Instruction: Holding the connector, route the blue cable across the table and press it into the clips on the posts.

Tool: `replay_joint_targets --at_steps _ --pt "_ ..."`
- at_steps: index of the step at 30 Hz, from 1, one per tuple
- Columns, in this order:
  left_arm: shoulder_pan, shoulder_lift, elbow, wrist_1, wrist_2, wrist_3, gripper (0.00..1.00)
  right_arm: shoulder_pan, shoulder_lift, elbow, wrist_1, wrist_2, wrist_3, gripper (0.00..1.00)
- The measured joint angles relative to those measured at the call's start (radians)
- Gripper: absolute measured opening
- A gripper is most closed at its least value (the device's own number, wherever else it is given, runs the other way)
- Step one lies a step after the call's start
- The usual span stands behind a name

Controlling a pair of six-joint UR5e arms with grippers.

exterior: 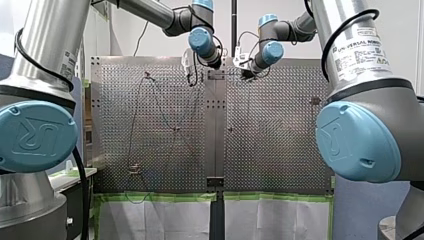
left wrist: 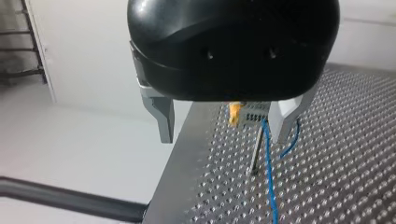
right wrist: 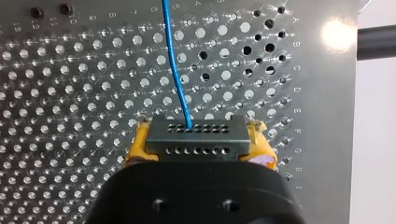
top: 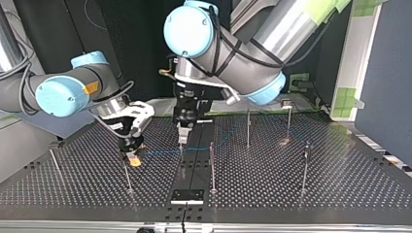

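Observation:
In the right wrist view my right gripper (right wrist: 196,145) has its yellow pads (right wrist: 140,144) shut on the grey connector (right wrist: 196,135). The blue cable (right wrist: 176,65) leaves the connector and runs ahead over the perforated table. In the top view my right gripper (top: 132,158) hangs low beside a thin post (top: 127,172), and the blue cable (top: 163,153) trails from it toward the middle. My left gripper (top: 182,138) hovers just beyond the cable. Its metal fingers (left wrist: 162,116) stand open with nothing between them (left wrist: 223,138), and the cable (left wrist: 268,163) lies ahead of them.
Several thin posts stand on the table (top: 340,184), among them ones at the middle (top: 212,165), further back (top: 248,128) and at the top view's right (top: 305,165). A black plate (top: 187,195) sits near the table edge. The front view shows both arms raised over the far edge (exterior: 215,75).

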Motion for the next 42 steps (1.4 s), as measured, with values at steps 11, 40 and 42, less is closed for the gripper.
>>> replay_joint_targets --at_steps 11,40,42 --pt "-0.005 -0.092 0.102 -0.037 -0.046 0.021 1.00 0.000 0.000 0.000 0.000 0.000 0.003 0.00" --pt "0.050 -0.225 0.182 0.010 -0.032 0.019 1.00 0.002 0.001 0.000 0.001 -0.002 0.002 0.00" --pt "0.059 -0.240 0.197 0.009 -0.028 0.018 1.00 0.003 0.001 0.001 0.001 -0.002 0.003 0.00"
